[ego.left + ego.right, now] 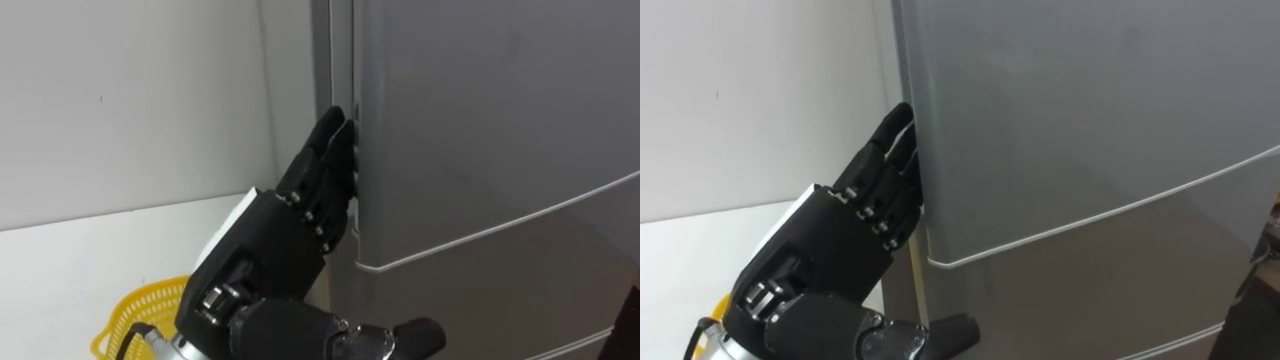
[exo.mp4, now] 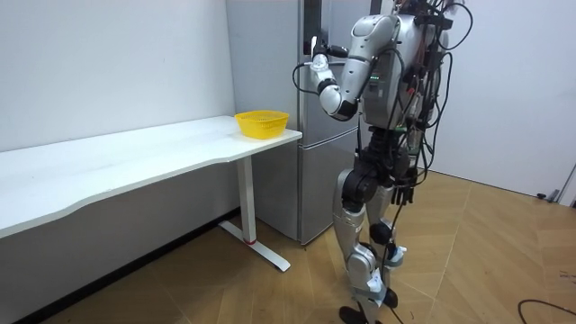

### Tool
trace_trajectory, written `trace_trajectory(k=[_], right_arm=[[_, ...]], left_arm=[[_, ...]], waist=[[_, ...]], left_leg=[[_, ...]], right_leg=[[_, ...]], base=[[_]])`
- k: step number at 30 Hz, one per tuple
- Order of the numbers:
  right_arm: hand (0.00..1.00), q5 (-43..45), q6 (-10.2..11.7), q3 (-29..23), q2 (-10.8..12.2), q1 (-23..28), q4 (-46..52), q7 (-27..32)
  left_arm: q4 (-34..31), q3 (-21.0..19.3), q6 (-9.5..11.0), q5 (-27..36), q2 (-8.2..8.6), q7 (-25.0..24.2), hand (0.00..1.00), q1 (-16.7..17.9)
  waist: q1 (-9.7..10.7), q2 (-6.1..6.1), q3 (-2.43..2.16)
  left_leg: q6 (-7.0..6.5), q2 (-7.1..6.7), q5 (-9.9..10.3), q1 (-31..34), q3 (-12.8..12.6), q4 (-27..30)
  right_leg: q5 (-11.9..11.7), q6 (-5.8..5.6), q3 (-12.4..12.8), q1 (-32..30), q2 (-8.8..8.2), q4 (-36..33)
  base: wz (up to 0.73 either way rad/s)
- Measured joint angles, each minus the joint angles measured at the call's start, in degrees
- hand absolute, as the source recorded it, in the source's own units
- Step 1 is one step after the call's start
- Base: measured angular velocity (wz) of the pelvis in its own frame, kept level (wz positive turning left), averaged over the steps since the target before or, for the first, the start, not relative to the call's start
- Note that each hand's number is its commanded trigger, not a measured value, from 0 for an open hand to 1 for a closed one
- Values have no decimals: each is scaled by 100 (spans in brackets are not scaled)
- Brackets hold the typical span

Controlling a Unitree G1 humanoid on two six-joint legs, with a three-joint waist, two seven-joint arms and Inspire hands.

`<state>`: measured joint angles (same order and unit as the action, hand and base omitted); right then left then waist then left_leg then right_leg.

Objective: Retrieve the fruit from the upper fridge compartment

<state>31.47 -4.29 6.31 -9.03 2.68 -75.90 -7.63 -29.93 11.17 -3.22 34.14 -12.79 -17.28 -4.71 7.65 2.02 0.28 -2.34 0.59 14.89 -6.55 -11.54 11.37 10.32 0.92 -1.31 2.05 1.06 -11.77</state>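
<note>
While flat, left hand (image 1: 285,225) on fridge (image 1: 480,130).

eye views: head, close to fridge (image 1: 480,130) | room view: afar (same fridge)

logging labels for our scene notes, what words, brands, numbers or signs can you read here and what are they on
No text can be read in these pictures.
fridge: plain grey doors, no badge, sticker or number to be seen.
left hand, at the edge of the upper door: no lettering to be seen.
yellow basket and white table: no print.
</note>
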Motion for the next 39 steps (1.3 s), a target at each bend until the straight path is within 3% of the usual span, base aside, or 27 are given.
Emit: trace_trajectory(k=[15,39], right_arm=[[0,-201,66,145,-56,-25,-20,2],[0,-646,128,146,-157,-24,-16,69]], left_arm=[[-2,69,27,2,2,2,0,-36],[-2,346,102,-1,-6,23,0,-40]], waist=[[5,7,-3],[69,44,-23]], left_leg=[[0,-10,0,-10,-116,-3],[-110,-1,20,3,-421,-78]], right_leg=[[-26,-31,241,-14,7,10],[-156,-100,292,-98,23,15]], base=[[-1],[-2]])
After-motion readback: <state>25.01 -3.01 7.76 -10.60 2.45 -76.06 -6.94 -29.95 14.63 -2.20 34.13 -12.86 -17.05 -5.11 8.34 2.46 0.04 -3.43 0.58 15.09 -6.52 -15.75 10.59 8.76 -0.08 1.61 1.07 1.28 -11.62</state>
